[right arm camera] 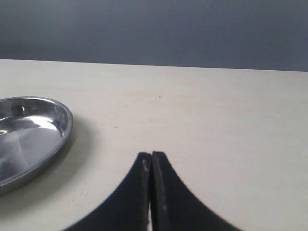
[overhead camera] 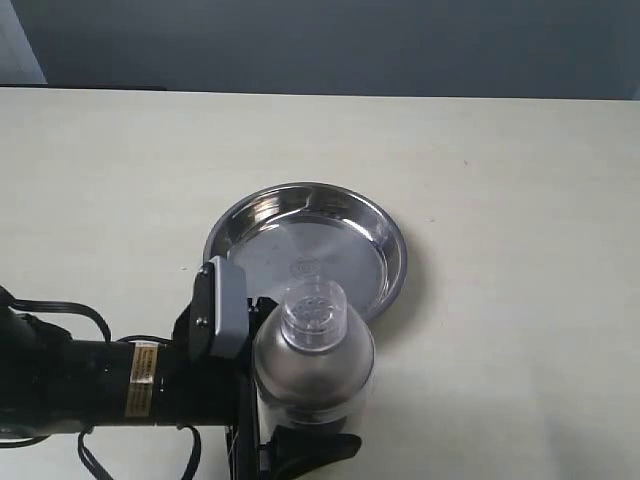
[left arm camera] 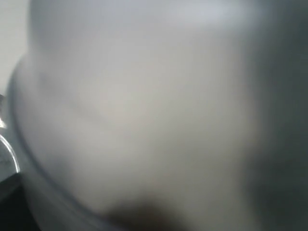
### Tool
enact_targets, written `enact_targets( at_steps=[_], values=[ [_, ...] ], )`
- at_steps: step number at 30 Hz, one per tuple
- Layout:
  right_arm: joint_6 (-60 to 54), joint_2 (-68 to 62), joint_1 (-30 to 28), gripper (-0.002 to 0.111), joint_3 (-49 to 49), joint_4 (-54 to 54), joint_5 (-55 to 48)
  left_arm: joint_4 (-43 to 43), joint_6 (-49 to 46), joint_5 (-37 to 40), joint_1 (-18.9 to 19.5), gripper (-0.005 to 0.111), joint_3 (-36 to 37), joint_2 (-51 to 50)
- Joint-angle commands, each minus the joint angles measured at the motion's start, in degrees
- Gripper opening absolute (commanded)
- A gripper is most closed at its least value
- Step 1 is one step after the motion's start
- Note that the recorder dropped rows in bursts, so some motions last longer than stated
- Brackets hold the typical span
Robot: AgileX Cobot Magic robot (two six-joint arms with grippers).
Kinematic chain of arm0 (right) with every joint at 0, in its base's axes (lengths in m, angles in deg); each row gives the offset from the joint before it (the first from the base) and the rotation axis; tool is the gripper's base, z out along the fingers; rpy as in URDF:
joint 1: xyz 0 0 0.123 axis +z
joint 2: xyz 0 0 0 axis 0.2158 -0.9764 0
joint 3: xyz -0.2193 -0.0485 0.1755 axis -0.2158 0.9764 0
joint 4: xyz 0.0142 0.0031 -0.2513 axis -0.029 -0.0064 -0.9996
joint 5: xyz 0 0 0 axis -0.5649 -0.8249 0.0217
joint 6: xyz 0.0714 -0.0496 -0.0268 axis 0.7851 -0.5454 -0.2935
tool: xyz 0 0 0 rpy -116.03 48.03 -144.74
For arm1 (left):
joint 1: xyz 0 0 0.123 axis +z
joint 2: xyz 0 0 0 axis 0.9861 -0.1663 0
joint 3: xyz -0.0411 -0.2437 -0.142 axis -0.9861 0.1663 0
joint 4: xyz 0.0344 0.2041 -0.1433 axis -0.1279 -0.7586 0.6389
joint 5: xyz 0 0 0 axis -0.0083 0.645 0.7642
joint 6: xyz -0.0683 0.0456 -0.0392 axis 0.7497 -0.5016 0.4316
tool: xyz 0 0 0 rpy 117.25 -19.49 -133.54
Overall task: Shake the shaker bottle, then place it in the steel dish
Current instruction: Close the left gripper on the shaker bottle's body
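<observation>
The shaker bottle (overhead camera: 315, 365) stands on the table close to the exterior camera, upright, with its clear round cap (overhead camera: 312, 312) on top and its frosted dome below it. My left gripper (overhead camera: 288, 452) is open around the bottle's lower body, reaching in from the left. Just behind the bottle, the steel dish (overhead camera: 375, 225) lies empty on the table. The left wrist view is filled by the blurred bottle (left arm camera: 144, 110). My right gripper (right arm camera: 151, 156) is shut on nothing, well above the table beside the steel dish (right arm camera: 57, 115).
The pale tabletop (overhead camera: 500, 200) stretches to a dark wall at the back. My left arm (overhead camera: 90, 380) and its black cables lie along the near left edge. Nothing else stands on the table.
</observation>
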Motion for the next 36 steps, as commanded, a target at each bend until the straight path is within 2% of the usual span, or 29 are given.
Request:
enact_targets(
  at_steps=[1,14,18,21,23,27,29,30,33,36],
  values=[
    [-0.04,0.22,0.2,-0.001,0.07,-0.08,0.69,0.92,-0.05,-0.41,-0.41,0.094,-0.24,-0.19],
    [-0.04,0.22,0.2,-0.001,0.07,-0.08,0.69,1.71,5.07,-0.41,-0.41,0.094,-4.28,-0.19],
    [-0.04,0.22,0.2,-0.001,0.07,-0.08,0.69,-0.89,5.2,-0.41,-0.41,0.094,-4.4,-0.19],
    [-0.04,0.22,0.2,-0.001,0.07,-0.08,0.69,-2.44,5.51,-0.41,-0.41,0.09,-4.4,-0.19],
    [-0.04,0.22,0.2,-0.001,0.07,-0.08,0.69,-2.06,5.77,-0.41,-0.41,0.077,-4.4,-0.19],
    [-0.04,0.22,0.2,-0.001,0.07,-0.08,0.69,-1.89,5.78,-0.41,-0.41,0.041,-4.4,-0.19],
    [-0.04,0.22,0.2,-0.001,0.07,-0.08,0.69,-2.31,5.69,-0.41,-0.41,0.017,-4.4,-0.19],
    [-0.04,0.22,0.2,-0.001,0.07,-0.08,0.69,-2.45,5.54,-0.41,-0.41,0.001,-4.4,-0.19],
    [-0.04,0.22,0.2,-0.001,0.07,-0.08,0.69,-1.67,7.93,-0.41,-0.41,0.0,-4.4,0.02],
    [-0.04,0.22,0.2,-0.001,0.07,-0.08,0.69,1.2,13.49,-0.41,-0.41,0.0,-4.4,4.43]
  ],
)
